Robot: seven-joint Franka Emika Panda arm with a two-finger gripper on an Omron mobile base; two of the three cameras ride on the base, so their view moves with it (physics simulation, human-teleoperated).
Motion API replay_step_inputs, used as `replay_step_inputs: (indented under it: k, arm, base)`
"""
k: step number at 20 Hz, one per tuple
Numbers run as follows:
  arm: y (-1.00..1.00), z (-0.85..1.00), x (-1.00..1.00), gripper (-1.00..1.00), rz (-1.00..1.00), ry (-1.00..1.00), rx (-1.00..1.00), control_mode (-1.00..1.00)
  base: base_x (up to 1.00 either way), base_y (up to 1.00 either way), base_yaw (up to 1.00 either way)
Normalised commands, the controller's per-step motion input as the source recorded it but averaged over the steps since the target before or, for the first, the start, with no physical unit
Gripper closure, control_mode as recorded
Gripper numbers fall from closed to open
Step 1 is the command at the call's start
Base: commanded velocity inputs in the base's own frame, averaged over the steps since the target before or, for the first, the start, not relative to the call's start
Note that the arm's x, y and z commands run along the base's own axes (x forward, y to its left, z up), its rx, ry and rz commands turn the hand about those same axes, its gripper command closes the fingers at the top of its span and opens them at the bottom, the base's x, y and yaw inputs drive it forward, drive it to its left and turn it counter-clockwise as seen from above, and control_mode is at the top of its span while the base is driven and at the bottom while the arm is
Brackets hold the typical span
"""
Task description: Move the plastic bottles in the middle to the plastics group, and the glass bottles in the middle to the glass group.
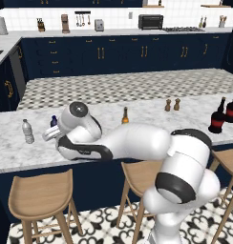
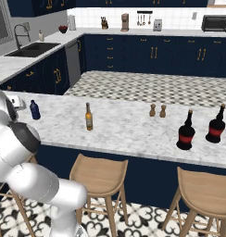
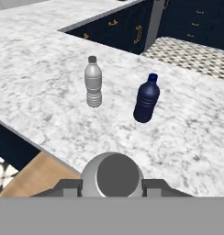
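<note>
My gripper (image 3: 112,187) is shut on a plastic bottle (image 3: 112,173), whose round grey top shows between the finger tips. It hangs over the counter's near edge. Just beyond stand the plastics group: a clear greyish bottle (image 3: 93,82) (image 1: 27,131) and a dark blue bottle (image 3: 146,98) (image 1: 53,121) (image 2: 34,110). In the left base view my hand (image 1: 50,135) sits close by the blue bottle, partly behind the arm. The amber glass bottle (image 1: 125,116) (image 2: 88,117) stands mid-counter. Black red-banded bottles (image 2: 186,132) (image 2: 216,125) (image 1: 217,119) stand to the right.
Two small brown shakers (image 2: 152,110) (image 2: 163,111) stand behind the amber bottle's right. Wooden stools (image 1: 41,195) (image 2: 100,176) line the marble counter's (image 2: 128,127) near side. A patterned floor and dark blue cabinets lie beyond the counter.
</note>
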Motion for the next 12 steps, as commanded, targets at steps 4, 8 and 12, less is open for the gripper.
replay_step_inputs:
  k: [4, 8, 12]
  arm:
    - [0.09, 0.00, 0.37, 1.00, 0.00, -0.02, 0.00, -1.00]
    - [0.07, 0.00, 0.13, 1.00, 0.00, 0.00, -0.01, -1.00]
    - [0.08, 0.00, -0.01, 1.00, 0.00, 0.01, 0.00, -1.00]
  base:
    - [0.00, 0.00, 0.00]
    - [0.00, 0.00, 0.00]
    - [0.00, 0.00, 0.00]
